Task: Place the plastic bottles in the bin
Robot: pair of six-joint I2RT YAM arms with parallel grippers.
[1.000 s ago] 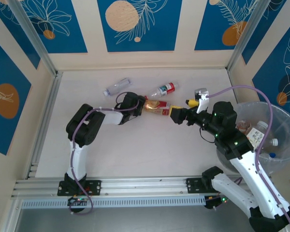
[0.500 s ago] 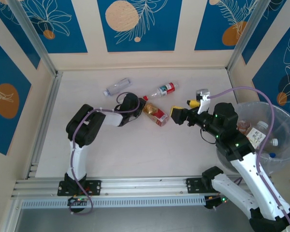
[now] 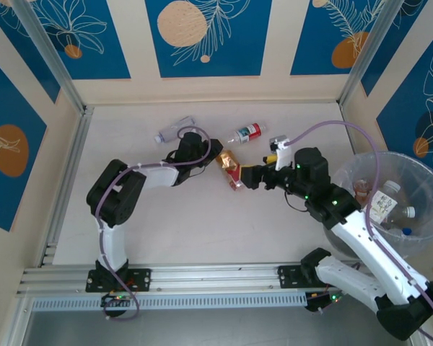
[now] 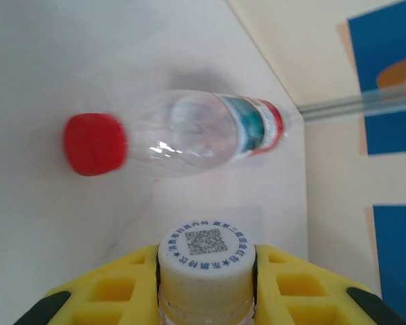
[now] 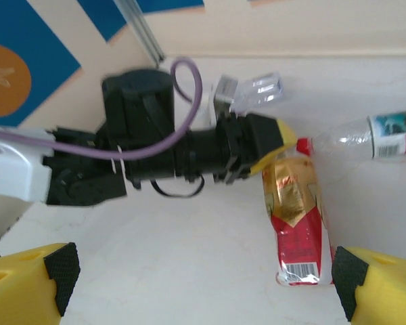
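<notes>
**A:** What is the left pincer [image 3: 212, 153] doing?

**B:** It is clenched on the neck of the gold bottle [image 3: 232, 170]. In its wrist view the white cap sits tight between the yellow fingers [image 4: 108, 298]. One second ago the bottle lay straight between both pincers. Now its bottom has swung toward the near edge of the counter [image 3: 202, 223], and the left arm reaches farther out.

**A:** And the right pincer [image 3: 251, 175]?

**B:** It is released, with the jaws wide apart. Half a second ago it was already near the bottle, and now it has come in slightly, just beside the bottle's bottom. I cannot tell if it touches.

**A:** What does this mean for the task?

**B:** I think it is a handover. The bin [image 3: 423, 189] stands beyond the right edge, on the right arm's side, and it already holds some bottles. The gold bottle is still on the middle of the counter, toward the far edge, so the right pincer must close before the left one lets go.

**A:** What else is left?

**B:** The red-cap bottle [image 3: 247, 133] and the clear bottle [image 3: 173, 130], both near the far edge.
</notes>
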